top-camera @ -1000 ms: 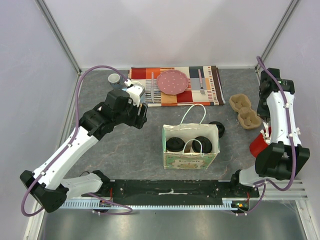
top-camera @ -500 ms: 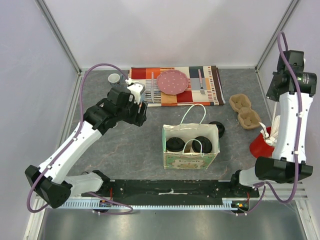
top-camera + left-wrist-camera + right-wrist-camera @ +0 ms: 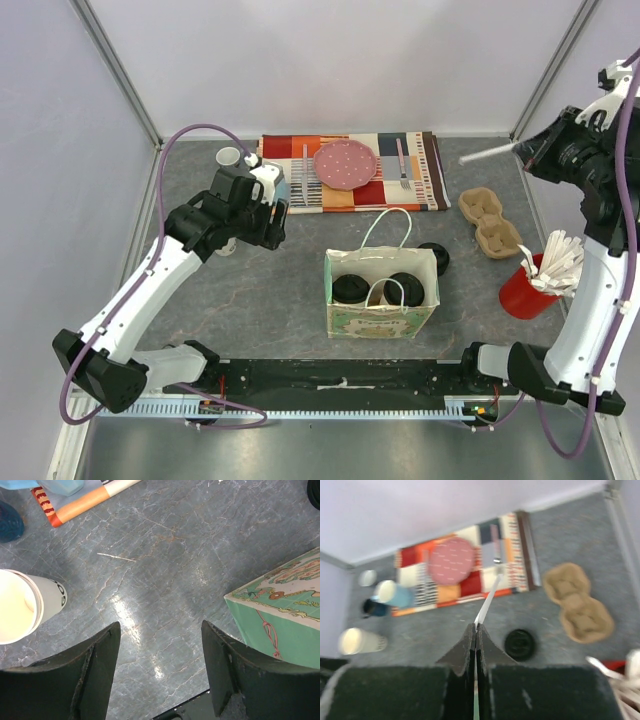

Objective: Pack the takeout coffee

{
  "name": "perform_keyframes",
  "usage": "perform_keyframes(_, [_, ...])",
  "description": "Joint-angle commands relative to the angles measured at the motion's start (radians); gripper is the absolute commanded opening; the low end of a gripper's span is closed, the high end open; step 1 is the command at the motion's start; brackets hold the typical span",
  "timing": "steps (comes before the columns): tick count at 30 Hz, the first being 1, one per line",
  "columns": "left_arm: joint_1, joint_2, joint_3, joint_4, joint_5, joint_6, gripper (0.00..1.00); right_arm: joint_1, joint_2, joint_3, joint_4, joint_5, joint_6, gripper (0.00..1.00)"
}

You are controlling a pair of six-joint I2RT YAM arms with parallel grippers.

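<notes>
At centre, one paper bag [image 3: 380, 318] shows two black lids [image 3: 352, 288] inside; a third lid [image 3: 433, 258] lies just right of it. One open paper cup [image 3: 20, 612] sits left of the left gripper [image 3: 161, 630], which is spread wide and empty. The right gripper [image 3: 475, 627], clenched, pinches one white straw [image 3: 487, 600].
</notes>
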Motion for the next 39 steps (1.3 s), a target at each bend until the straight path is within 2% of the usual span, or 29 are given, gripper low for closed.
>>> perform_keyframes(1, [0.005,0.003,0.053,-0.038,0.029,0.047,0.72,-0.001,-0.05,-0.086,0.225,-0.401,0.233,0.0])
perform_keyframes(2, [0.005,0.003,0.056,-0.041,0.029,0.048,0.72,-0.001,-0.093,-0.125,0.283,-0.466,0.29,0.0])
perform_keyframes(3, [0.005,0.008,0.062,-0.044,0.03,0.05,0.72,-0.001,-0.119,-0.174,0.442,-0.517,0.45,0.0])
perform_keyframes(4, [0.005,0.009,0.065,-0.047,0.032,0.051,0.72,-0.001,-0.151,-0.285,0.544,-0.563,0.539,0.0])
perform_keyframes(5, [0.005,0.012,0.073,-0.05,0.035,0.053,0.71,-0.001,-0.209,-0.339,0.73,-0.641,0.621,0.0])
perform_keyframes(6, [0.005,0.015,0.074,-0.048,0.038,0.055,0.71,-0.001,-0.234,-0.384,0.791,-0.663,0.758,0.0])
perform_keyframes(11, [0.005,0.038,0.094,-0.05,0.035,0.059,0.71,-0.001,-0.329,-0.556,0.877,-0.878,0.925,0.0])
perform_keyframes(12, [0.005,0.04,0.096,-0.048,0.035,0.059,0.71,-0.001,-0.343,-0.588,0.949,-0.96,0.965,0.0])
perform_keyframes(14, [0.005,0.046,0.102,-0.05,0.035,0.059,0.71,0.003,-0.379,-0.655,1.03,-1.02,1.06,0.0])
perform_keyframes(19, [0.005,0.048,0.099,-0.048,0.035,0.059,0.71,0.126,-0.405,-0.767,1.026,-1.09,1.114,0.0])
perform_keyframes(23, [0.005,0.051,0.102,-0.048,0.036,0.061,0.71,0.137,-0.403,-0.788,0.997,-1.126,1.111,0.0])
perform_keyframes(25, [0.005,0.051,0.102,-0.047,0.035,0.061,0.71,0.135,-0.4,-0.771,0.956,-1.133,1.076,0.0])
perform_keyframes(27, [0.005,0.051,0.097,-0.048,0.036,0.059,0.71,0.131,-0.393,-0.752,0.811,-1.128,0.97,0.0])
perform_keyframes(28, [0.005,0.051,0.097,-0.047,0.038,0.056,0.71,0.131,-0.383,-0.733,0.734,-1.067,0.906,0.0])
perform_keyframes(29, [0.005,0.051,0.1,-0.048,0.039,0.055,0.71,0.131,-0.365,-0.697,0.461,-1.014,0.786,0.0])
perform_keyframes(30, [0.005,0.054,0.105,-0.048,0.041,0.053,0.71,0.131,-0.338,-0.565,0.267,-0.922,0.494,0.0])
perform_keyframes(31, [0.005,0.057,0.111,-0.047,0.045,0.055,0.7,0.134,-0.237,-0.47,0.044,-0.809,0.303,0.0])
perform_keyframes(32, [0.006,0.058,0.129,-0.047,0.047,0.056,0.7,0.138,-0.187,-0.387,-0.195,-0.653,0.192,0.0])
perform_keyframes(36, [0.005,0.071,0.168,-0.038,0.049,0.068,0.7,0.174,-0.126,-0.204,-0.196,-0.655,0.162,0.0])
perform_keyframes(38, [0.005,0.078,0.17,-0.035,0.05,0.065,0.7,0.184,-0.132,-0.217,-0.196,-0.668,0.183,0.0])
perform_keyframes(39, [0.005,0.078,0.168,-0.032,0.05,0.062,0.7,0.193,-0.159,-0.288,-0.196,-0.688,0.197,0.0])
